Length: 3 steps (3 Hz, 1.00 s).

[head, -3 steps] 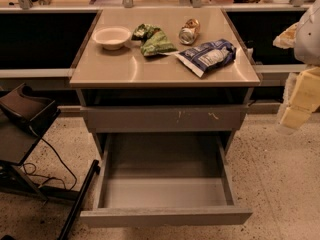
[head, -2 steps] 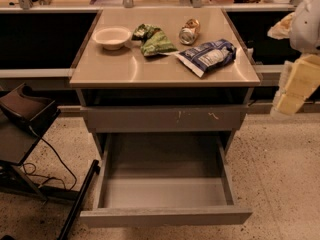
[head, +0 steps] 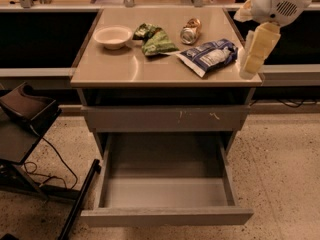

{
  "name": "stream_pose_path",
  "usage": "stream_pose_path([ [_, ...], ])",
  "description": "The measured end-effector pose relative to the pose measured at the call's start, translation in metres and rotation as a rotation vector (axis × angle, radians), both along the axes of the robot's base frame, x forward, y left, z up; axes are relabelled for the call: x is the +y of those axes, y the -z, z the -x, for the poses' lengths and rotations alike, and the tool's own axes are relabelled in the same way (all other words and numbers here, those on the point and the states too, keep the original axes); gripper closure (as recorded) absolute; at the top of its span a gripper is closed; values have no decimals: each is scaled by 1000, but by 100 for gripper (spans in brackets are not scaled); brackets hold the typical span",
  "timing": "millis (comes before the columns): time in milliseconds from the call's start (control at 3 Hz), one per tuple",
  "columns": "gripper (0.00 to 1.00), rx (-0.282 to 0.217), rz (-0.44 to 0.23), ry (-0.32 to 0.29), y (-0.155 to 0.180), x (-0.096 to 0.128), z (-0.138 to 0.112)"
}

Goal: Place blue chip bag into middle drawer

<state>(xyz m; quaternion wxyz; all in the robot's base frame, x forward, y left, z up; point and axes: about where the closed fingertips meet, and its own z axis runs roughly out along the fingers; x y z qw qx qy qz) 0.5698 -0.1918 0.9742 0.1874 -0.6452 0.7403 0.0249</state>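
The blue chip bag (head: 207, 56), dark blue and white foil, lies flat on the right side of the tan tabletop (head: 115, 69). My gripper (head: 251, 70) hangs at the table's right edge, just right of the bag and a little above the surface, holding nothing. The middle drawer (head: 165, 217) is pulled out low in front of the cabinet, with a plain grey front and a bare grey floor. Above it a grey drawer front with small orange scuff marks (head: 165, 118) is closed.
On the tabletop stand a white bowl (head: 113, 35) at the left, a green chip bag (head: 152, 39) in the middle and a gold-brown can (head: 190, 30) on its side behind the blue bag. A dark chair (head: 25, 114) and cables stand at the left on the speckled floor.
My gripper has moved left, from beside the cabinet's right side to the table's right edge, close to the blue chip bag. The objects and drawer have not moved.
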Motion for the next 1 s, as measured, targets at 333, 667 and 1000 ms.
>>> stream_pose_path([
  [333,0,15,-89,18,14,-1,-48],
  [667,0,-51,-120,27,-2,-1,-67],
  [1000,0,-64,-126,30,-1,2,-74],
])
